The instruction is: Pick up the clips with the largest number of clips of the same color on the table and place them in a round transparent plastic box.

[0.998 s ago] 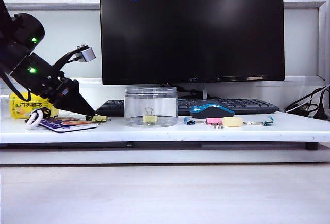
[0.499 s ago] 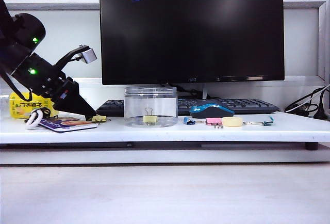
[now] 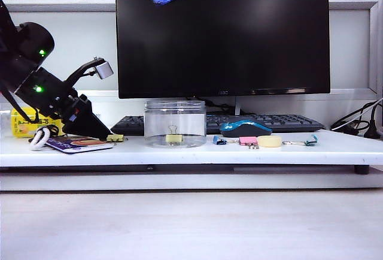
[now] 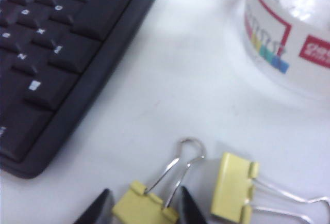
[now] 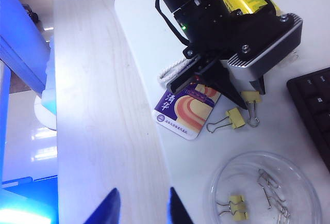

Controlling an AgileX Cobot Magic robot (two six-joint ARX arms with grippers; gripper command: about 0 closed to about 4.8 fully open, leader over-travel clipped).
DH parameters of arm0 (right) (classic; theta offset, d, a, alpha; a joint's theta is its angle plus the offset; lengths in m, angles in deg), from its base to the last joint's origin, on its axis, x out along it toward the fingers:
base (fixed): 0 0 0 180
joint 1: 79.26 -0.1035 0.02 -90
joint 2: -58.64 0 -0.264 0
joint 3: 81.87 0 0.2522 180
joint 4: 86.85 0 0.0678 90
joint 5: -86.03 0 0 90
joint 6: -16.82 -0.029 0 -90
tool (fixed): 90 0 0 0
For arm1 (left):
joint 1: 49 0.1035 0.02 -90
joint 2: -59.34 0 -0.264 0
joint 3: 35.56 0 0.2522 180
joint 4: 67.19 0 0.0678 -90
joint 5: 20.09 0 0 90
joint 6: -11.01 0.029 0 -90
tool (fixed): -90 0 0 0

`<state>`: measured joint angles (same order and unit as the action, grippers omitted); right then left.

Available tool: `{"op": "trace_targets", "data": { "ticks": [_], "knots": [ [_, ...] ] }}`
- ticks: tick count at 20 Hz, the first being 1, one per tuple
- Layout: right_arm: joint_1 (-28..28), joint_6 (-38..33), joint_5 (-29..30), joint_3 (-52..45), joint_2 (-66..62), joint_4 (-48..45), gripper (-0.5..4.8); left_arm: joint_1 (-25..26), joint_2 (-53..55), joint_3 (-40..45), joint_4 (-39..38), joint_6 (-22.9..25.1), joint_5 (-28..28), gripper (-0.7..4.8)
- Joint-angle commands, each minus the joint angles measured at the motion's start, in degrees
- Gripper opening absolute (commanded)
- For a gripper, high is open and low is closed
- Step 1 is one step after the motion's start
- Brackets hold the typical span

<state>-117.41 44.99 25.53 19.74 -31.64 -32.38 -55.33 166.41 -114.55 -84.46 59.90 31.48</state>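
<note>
Two pale-yellow clips lie on the white table beside the keyboard. My left gripper (image 4: 144,206) points down at one clip (image 4: 145,208), with a black fingertip on each side of it. The jaws are still open, and a thin gap shows on one side. The other clip (image 4: 233,187) lies just beside it. In the exterior view this gripper (image 3: 106,133) is at the left, by the clip (image 3: 115,137). The round transparent plastic box (image 3: 175,111) stands mid-table with a yellow clip (image 3: 174,138) inside. My right gripper (image 5: 142,206) hangs open and empty high above the table.
A black keyboard (image 3: 263,121) and a blue mouse (image 3: 245,128) sit behind the box. A blue clip (image 3: 219,141), a pink clip (image 3: 248,141), a pale round object (image 3: 269,142) and a teal clip (image 3: 311,141) lie to the right. A printed card (image 3: 78,144), white cord (image 3: 40,138) and yellow bottle (image 3: 27,122) are at the left.
My left arm has turned at the wrist and settled slightly, its tip staying at the clip by the card. The right gripper has barely moved.
</note>
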Motion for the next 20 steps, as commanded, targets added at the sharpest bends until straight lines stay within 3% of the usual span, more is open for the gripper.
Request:
{"op": "trace_targets", "data": {
  "ticks": [1,8,11,15,17,20],
  "knots": [
    [-0.02,0.2,0.0,0.22,0.2,-0.2,1.26,-0.04,0.39,-0.22,-1.68,0.2,-0.15,1.74],
    [-0.02,0.24,-0.09,0.22,0.2,-0.17,1.26,-0.04,0.28,-0.22,-0.5,-6.34,-0.15,1.73],
    [0.09,1.01,-6.75,0.22,0.2,0.0,1.26,-0.07,-1.44,-0.22,-0.2,-7.5,-0.22,1.73],
    [2.32,1.7,-7.52,0.22,0.2,0.39,1.26,-0.07,-7.48,-0.22,-1.07,-8.87,-0.42,1.73],
    [4.28,1.7,-7.54,0.22,0.2,0.39,1.26,-0.17,-11.23,-0.22,-3.69,-12.13,-4.57,1.73],
    [6.91,1.7,-7.48,0.22,0.2,0.39,1.26,-1.51,-14.03,-0.22,-8.87,-12.96,-9.64,1.73]
  ]
}}
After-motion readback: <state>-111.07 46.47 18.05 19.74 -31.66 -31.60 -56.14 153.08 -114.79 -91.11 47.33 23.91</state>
